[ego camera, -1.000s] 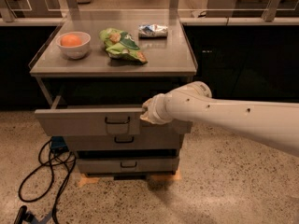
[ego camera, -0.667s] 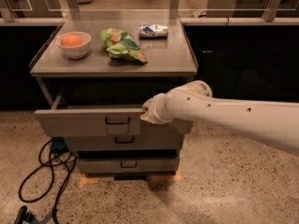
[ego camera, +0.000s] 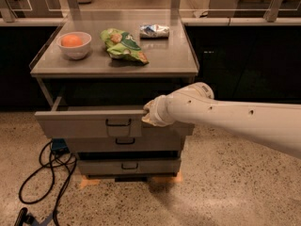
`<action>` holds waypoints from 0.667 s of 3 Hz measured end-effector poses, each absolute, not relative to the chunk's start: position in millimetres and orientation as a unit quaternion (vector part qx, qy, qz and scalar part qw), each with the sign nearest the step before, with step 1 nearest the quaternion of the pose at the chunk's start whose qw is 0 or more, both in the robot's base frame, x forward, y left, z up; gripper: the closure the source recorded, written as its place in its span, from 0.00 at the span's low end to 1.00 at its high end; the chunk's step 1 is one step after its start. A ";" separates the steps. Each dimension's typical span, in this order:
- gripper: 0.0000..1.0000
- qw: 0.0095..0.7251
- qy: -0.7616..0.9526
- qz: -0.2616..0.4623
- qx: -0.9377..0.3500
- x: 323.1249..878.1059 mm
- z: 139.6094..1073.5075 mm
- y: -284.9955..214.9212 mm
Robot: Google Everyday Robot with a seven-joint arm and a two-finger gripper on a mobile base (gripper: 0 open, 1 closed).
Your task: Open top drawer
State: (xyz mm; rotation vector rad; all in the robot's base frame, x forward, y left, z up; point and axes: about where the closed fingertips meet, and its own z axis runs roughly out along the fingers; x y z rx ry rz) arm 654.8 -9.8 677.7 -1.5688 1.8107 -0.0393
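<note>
The top drawer (ego camera: 89, 124) is a wide grey metal drawer under the cabinet top, pulled out toward me, with a small black bracket handle (ego camera: 118, 122) at its centre. Its inside is mostly hidden by the front panel. My gripper (ego camera: 146, 115) is at the end of the white arm (ego camera: 225, 119), which reaches in from the right. It sits at the upper edge of the drawer front, right of the handle. The fingertips are in view.
Two smaller grey drawers (ego camera: 124, 142) sit shut below. On the cabinet top (ego camera: 164, 60) are a white bowl with an orange (ego camera: 74, 43), a green snack bag (ego camera: 123, 45) and a silver can on its side. Black cables (ego camera: 44, 171) lie on the speckled floor at left.
</note>
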 end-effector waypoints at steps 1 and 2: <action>1.00 0.370 0.703 -0.021 -0.607 651.5 683.1 -11.0; 1.00 0.370 0.703 -0.024 -0.607 637.3 674.5 -13.5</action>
